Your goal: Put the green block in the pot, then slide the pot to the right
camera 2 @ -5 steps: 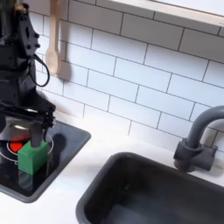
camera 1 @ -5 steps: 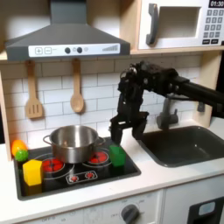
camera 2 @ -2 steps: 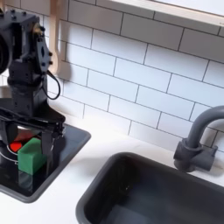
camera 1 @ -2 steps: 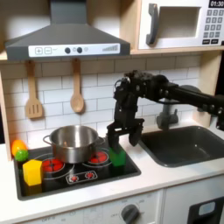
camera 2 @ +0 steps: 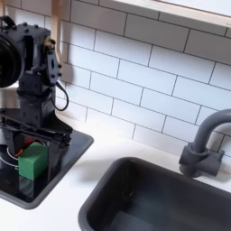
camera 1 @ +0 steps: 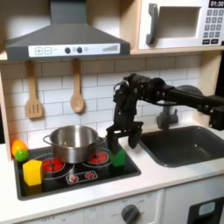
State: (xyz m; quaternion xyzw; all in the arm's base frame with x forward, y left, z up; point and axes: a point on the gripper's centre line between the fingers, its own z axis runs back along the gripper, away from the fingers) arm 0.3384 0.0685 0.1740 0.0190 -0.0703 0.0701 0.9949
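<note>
With the gripper (camera 2: 34,149) spread wide around the green block (camera 2: 33,163) resting on the stove's (camera 1: 83,178) right side beside the pot (camera 1: 73,143), the grasp step is judged not yet done, and closing is required next.

Tool (camera 1: 122,140) lower, astride green block (camera 2: 33,163)

Black jointed arm (camera 1: 166,89) with boxy gripper (camera 2: 34,149), black cable

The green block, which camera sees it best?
The second exterior view. There the green block looks big and clear, standing on the black stove between the open gripper fingers. In the first exterior view the green block is tiny and partly hidden by the gripper.
</note>
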